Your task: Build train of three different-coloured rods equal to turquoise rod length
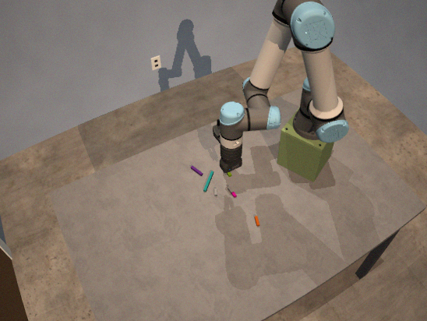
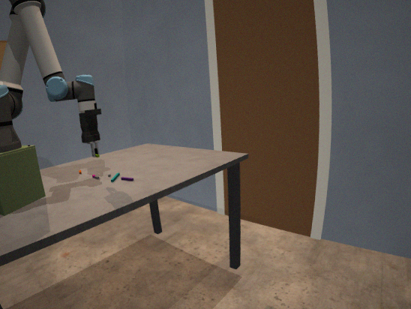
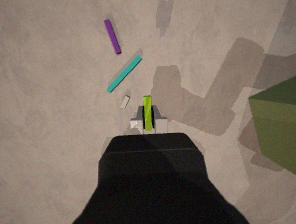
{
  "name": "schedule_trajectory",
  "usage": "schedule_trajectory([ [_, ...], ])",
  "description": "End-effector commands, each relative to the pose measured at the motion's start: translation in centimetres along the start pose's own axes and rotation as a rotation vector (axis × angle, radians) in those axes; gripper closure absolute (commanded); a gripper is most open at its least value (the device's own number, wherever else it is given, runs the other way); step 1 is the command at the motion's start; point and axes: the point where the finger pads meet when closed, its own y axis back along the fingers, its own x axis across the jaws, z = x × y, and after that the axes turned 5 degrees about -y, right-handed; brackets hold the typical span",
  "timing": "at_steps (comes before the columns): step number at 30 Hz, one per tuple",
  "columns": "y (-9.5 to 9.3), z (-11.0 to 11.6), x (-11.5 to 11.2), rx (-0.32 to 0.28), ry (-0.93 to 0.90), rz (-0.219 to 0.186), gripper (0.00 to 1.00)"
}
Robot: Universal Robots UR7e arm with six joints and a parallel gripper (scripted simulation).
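My gripper [image 1: 227, 171] [image 2: 95, 154] [image 3: 147, 112] is shut on the lime rod [image 1: 229, 174] [image 2: 97, 155] [image 3: 147, 102] and holds it above the table. A magenta rod [image 1: 234, 194] [image 2: 94, 175] lies in line with a grey rod [image 1: 230, 189] [image 2: 97, 177], their ends touching or nearly so; both are hidden in the wrist view. Another grey rod [image 1: 215, 192] [image 2: 109, 175] [image 3: 125, 102] lies apart, near the turquoise rod [image 1: 209, 181] [image 2: 115, 177] [image 3: 124, 74]. A purple rod [image 1: 196, 171] [image 2: 127, 178] [image 3: 113, 37] lies beyond the turquoise one. An orange rod [image 1: 257, 220] [image 2: 79, 172] lies apart.
The arm stands on a green block [image 1: 301, 156] [image 2: 20, 180] [image 3: 277, 120] on the table [image 1: 148, 241] [image 2: 180, 165]. The arm's shadows fall across the table around the magenta and orange rods. A wall [image 1: 97, 51] rises behind the table.
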Motion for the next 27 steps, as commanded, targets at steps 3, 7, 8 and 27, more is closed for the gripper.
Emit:
schedule_trajectory([
  [3,0.04,-2.32,0.32,0.0,-0.004,-0.001,0.76],
  [7,0.04,-2.32,0.32,0.0,-0.004,-0.001,0.76],
  [8,0.04,-2.32,0.32,0.0,-0.004,-0.001,0.76],
  [27,-0.75,-2.32,0.31,0.0,-0.004,-0.001,0.76],
])
